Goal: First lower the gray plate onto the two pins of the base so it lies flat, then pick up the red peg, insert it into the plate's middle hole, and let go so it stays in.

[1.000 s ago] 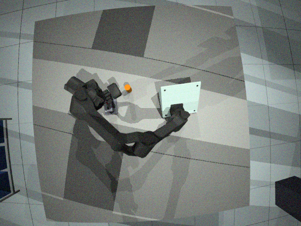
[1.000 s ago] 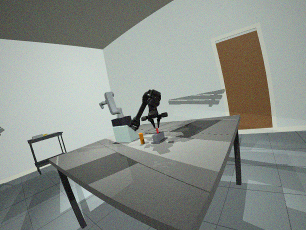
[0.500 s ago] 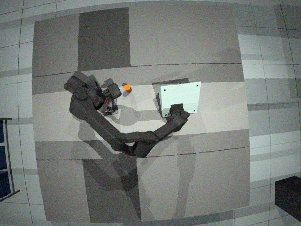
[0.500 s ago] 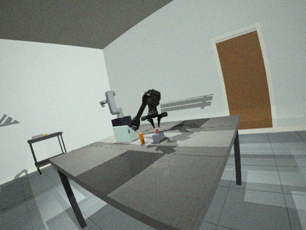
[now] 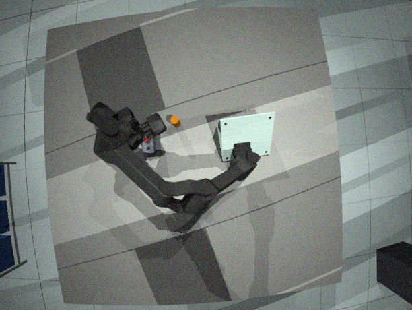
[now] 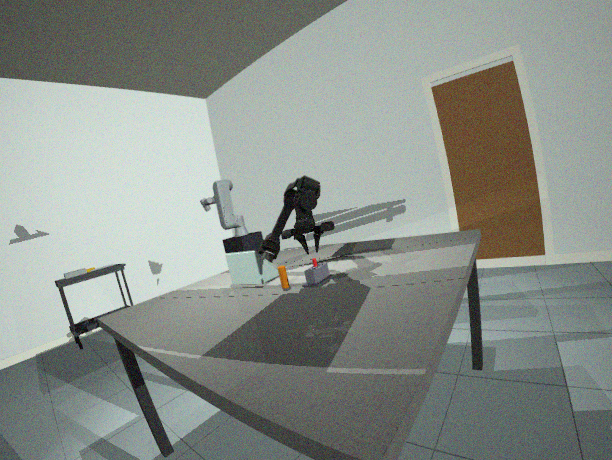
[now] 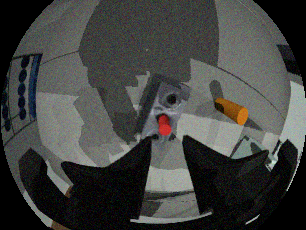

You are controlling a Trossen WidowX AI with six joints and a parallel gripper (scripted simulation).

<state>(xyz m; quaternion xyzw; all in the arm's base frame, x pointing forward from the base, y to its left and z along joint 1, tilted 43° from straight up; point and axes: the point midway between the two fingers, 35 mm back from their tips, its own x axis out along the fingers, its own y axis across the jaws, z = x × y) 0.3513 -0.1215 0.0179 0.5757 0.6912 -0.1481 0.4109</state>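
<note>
The gray plate appears to lie flat on the gray base. One round pin or hole shows at the plate's far end in the wrist view; the other end is partly hidden by the peg and fingers. The red peg stands in the plate near its middle, with a short upper part showing. How deep it sits cannot be seen. My gripper is partly open and empty, with its fingertips just above the peg's top and apart from it.
An orange cylinder stands beside the base. A pale green box with dark corner dots stands near the arm's mount. The arm's links reach over the table between that box and the base.
</note>
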